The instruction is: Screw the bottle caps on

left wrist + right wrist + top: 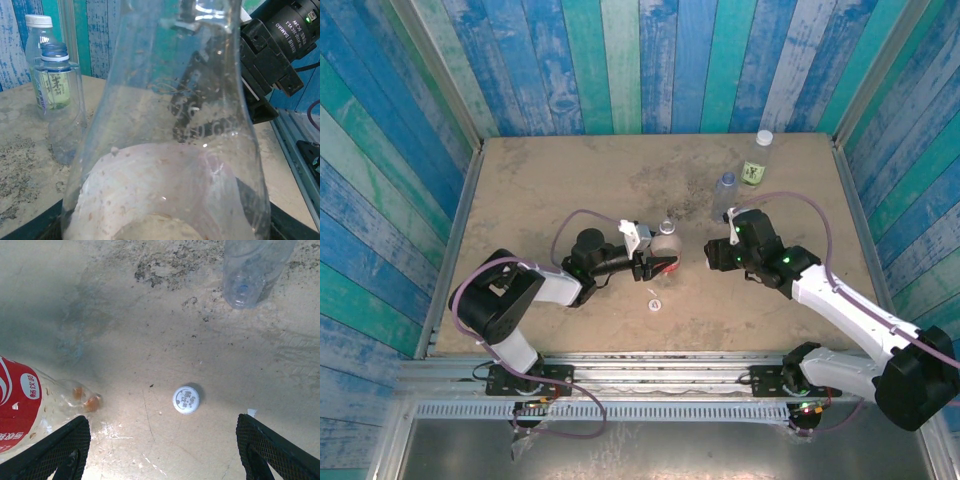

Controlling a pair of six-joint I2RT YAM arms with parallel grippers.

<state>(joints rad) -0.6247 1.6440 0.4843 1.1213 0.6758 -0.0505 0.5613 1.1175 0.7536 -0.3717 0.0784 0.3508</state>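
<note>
Top cam: left gripper [660, 266] sat mid-table [550, 190], fingers either side of the red-labelled bottle [667, 245]. Couldn't tell whether they were clamped on it or just around it. 1 loose cap [653, 304] lay on the table just nearside of that gripper. Right gripper [712, 256] was just right of the bottle, not touching it. Green-labelled bottle [756, 168] stood upright at the far right with a white cap [764, 137] on it. Plain bottle [725, 190] stood beside it, slightly nearer.

Left wrist: red-labelled bottle [165, 125] was very close up, neck pointing away, with the dark finger pads [30, 225] at the bottom corners. Contact wasn't readable here either. Behind on the left, the green-labelled bottle [34, 55] and its white cap [38, 20] were partly covered by the plain bottle [62, 115]. Right arm's wrist [272, 50] was at upper right.

Right wrist: right gripper [164, 440] had its jaws wide apart with nothing between the fingers [65, 450]. Loose cap [186, 399] lay flat on the table below, between them. Red-labelled bottle [22, 410] was at left, base pointing toward the cap but apart from it. Plain bottle [252, 270] was at top right.
</note>
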